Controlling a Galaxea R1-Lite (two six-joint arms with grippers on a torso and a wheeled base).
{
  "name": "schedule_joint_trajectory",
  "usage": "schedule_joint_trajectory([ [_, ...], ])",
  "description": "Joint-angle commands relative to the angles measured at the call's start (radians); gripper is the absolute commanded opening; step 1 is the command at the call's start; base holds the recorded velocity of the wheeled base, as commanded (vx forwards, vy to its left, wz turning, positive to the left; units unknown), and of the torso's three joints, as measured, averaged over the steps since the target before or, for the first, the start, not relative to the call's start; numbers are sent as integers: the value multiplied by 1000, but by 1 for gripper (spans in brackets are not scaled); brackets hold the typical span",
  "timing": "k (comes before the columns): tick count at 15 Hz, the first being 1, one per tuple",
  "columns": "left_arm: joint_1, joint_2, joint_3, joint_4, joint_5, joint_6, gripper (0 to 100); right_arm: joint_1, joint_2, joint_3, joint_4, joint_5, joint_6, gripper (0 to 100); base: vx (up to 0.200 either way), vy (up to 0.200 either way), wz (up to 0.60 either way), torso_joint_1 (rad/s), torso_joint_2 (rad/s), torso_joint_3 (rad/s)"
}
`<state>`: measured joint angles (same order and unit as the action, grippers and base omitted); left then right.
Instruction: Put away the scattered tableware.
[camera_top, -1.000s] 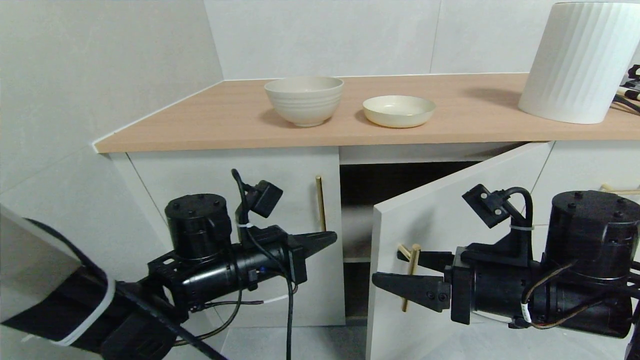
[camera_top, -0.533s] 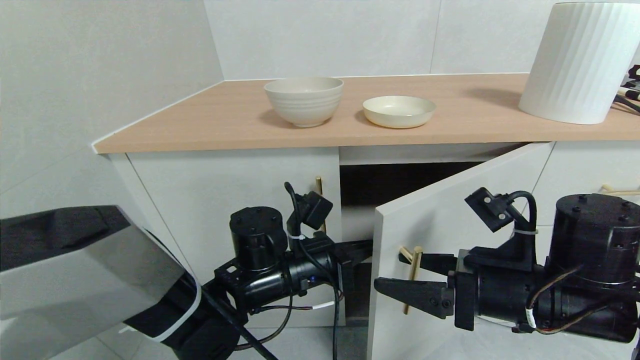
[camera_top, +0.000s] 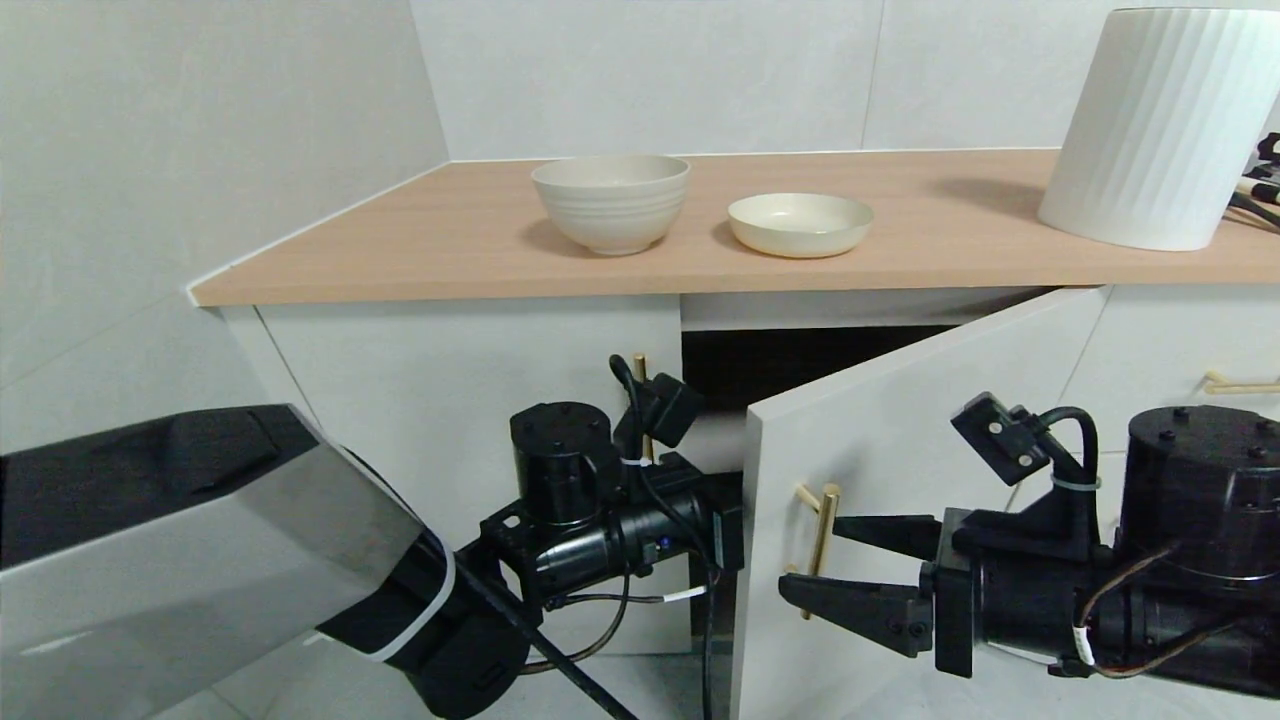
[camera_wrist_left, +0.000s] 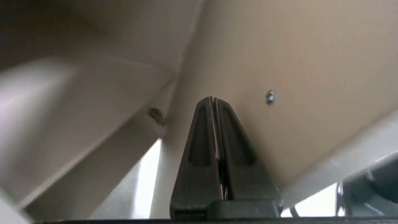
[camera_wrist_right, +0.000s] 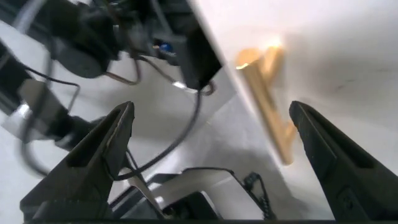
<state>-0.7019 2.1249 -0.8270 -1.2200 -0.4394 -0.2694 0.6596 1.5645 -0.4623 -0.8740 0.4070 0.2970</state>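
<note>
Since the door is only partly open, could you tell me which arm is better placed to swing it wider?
Probably left: the left claw, shut, sits behind the door, ready to push it. The right claw is open by the handle, not gripping.

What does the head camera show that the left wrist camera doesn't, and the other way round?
Head view adds: bowl and plate on the counter, a ribbed white container, the right gripper open at the handle. Left wrist view adds: the left gripper, shut, and a screw in the back of the door. Both: that open door.
</note>
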Motion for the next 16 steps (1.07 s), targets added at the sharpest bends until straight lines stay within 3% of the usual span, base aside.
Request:
schedule_joint_trajectory([
  [1,-13,3,-21,19,7,-1,0,-14,-9,27,0,-19,-7,100,0,0,0,0,0,0],
  [8,-18,-25,3,17,47,-1,0,-9,-253,76,277,-114,-30,100,0,0,0,0,0,0],
  [13,-27,-52,54,17,47,-2,0,-8,-313,136,317,-109,-29,100,0,0,0,0,0,0],
  [16,-34,-52,46,19,45,-2,0,17,-316,148,317,-112,-29,100,-200,0,0,9,1,-2],
])
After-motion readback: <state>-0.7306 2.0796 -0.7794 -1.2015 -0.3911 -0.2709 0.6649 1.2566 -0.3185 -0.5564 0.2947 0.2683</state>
